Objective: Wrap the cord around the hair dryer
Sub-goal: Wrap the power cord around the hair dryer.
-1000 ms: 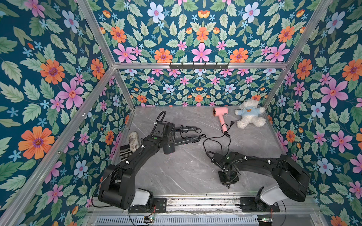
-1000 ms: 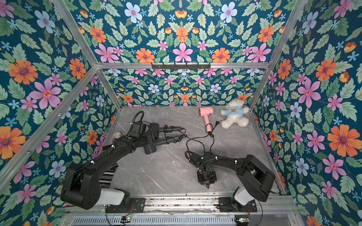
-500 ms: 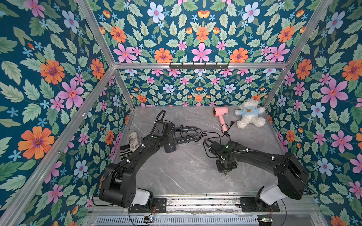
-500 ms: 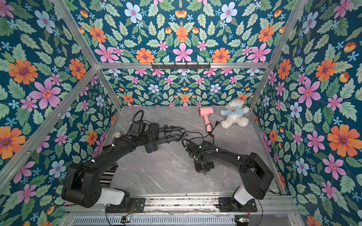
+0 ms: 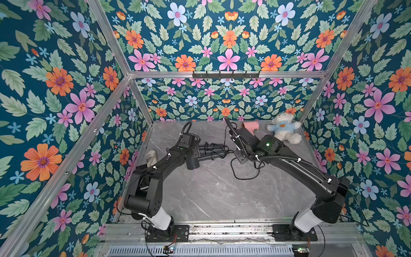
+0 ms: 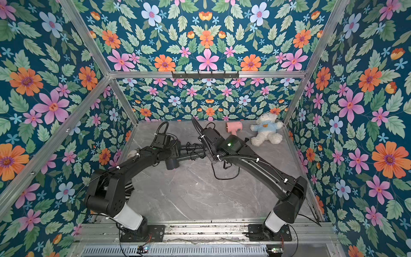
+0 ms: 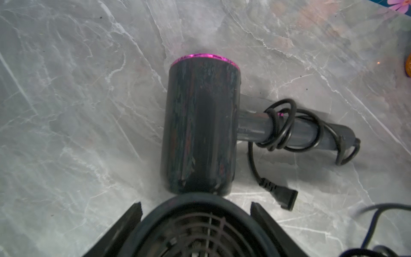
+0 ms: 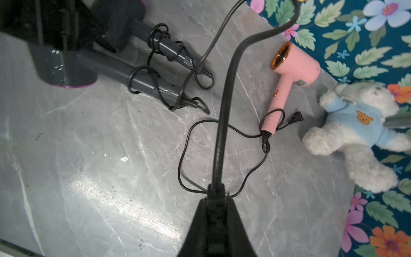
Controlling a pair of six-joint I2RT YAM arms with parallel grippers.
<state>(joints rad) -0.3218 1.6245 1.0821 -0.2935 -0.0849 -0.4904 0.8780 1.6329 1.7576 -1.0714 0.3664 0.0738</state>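
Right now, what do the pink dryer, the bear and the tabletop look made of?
Pink dryer: smooth matte plastic, apparently; shiny coppery nozzle rim.
Bear: fluffy white plush, blue cloth shirt.
Tabletop: glossy grey veined surface showing glare; stone or laminate, cannot tell.

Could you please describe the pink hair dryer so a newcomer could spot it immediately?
Look at the far edge of the grey marble table. Beside the white teddy bear lies the pink hair dryer; the other hair dryers are dark grey.
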